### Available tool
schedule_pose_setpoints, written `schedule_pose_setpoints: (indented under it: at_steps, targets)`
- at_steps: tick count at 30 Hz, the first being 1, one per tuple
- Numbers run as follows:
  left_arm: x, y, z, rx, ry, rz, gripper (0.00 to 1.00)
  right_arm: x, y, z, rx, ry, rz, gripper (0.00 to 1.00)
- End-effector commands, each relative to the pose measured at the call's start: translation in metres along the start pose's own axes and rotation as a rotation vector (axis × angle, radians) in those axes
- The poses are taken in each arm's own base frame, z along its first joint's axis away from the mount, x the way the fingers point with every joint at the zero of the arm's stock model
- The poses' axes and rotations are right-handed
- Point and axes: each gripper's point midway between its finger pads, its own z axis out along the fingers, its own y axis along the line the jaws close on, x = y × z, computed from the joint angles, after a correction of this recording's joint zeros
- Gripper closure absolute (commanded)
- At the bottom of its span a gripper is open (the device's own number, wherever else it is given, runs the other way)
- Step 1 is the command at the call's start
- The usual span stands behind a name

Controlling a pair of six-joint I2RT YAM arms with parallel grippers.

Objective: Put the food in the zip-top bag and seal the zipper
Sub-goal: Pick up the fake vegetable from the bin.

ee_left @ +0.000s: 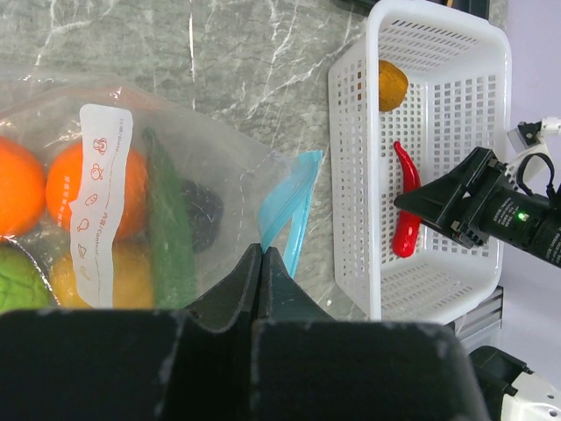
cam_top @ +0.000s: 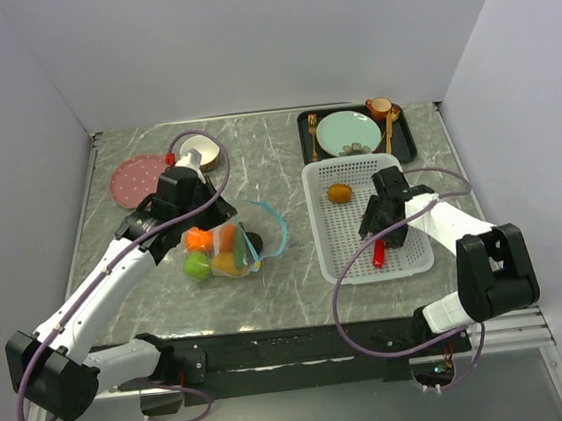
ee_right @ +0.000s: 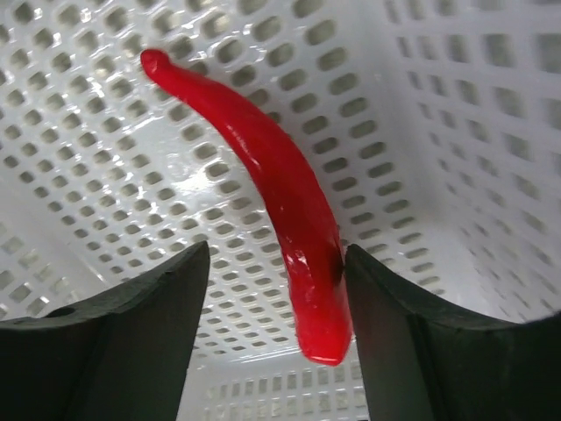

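Note:
The clear zip-top bag point(cam_top: 236, 237) point(ee_left: 219, 158) lies on the marble table. Inside it are two oranges point(ee_left: 88, 189), a long green pepper point(ee_left: 166, 237), a dark round fruit point(ee_left: 203, 215), a green apple point(ee_left: 13, 276) and a yellow fruit point(ee_left: 123, 272). My left gripper point(ee_left: 262, 250) point(cam_top: 226, 211) is shut on the bag's edge at the teal zipper point(ee_left: 294, 202) point(cam_top: 281, 229). My right gripper point(ee_right: 278, 254) point(cam_top: 378, 241) is down in the white basket point(cam_top: 407, 263). It stands open around the red chili point(ee_right: 280, 184) point(ee_left: 405, 210): the right finger touches the chili and the left finger is apart from it.
A yellow-brown fruit point(cam_top: 339, 193) point(ee_left: 392, 84) lies at the basket's far end. Behind the basket is a black tray point(cam_top: 407, 142) with a teal plate, gold cutlery and a cup. A pink plate point(cam_top: 137, 180) and a small bowl point(cam_top: 203, 154) sit at the back left.

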Motion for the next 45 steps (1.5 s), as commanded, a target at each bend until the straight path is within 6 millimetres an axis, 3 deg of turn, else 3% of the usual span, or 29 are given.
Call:
schedule_pose_setpoints:
  at_steps: [1,6,14,22,26,31,42,45]
  targets:
    - [-0.014,-0.013,-0.002,0.042,-0.041,0.0,0.99,-0.004,0.016,0.002,-0.077,0.009,-0.022,0.34]
    - [-0.014,-0.013,-0.005,0.044,-0.048,0.0,0.99,-0.009,0.024,-0.003,-0.116,-0.001,-0.036,0.41]
    - [-0.013,-0.01,-0.005,0.036,-0.05,-0.002,0.99,-0.014,0.032,-0.011,-0.162,-0.025,-0.041,0.43]
    - [-0.012,-0.009,-0.003,0.03,-0.046,0.002,0.99,-0.018,0.029,-0.023,-0.13,-0.079,-0.079,0.24]
    - [-0.011,-0.01,-0.001,0.039,-0.038,0.001,0.99,-0.017,0.024,-0.026,-0.062,-0.09,-0.104,0.23]
    - [-0.011,-0.01,-0.003,0.037,-0.042,-0.001,0.99,-0.004,0.033,-0.026,-0.106,-0.07,-0.153,0.23]
    - [-0.013,-0.011,-0.005,0.04,-0.048,0.001,0.99,0.002,0.025,-0.018,0.041,-0.055,-0.234,0.3]
    - [-0.014,-0.011,-0.006,0.039,-0.053,-0.002,0.99,0.002,0.024,-0.016,0.046,-0.055,-0.231,0.38]
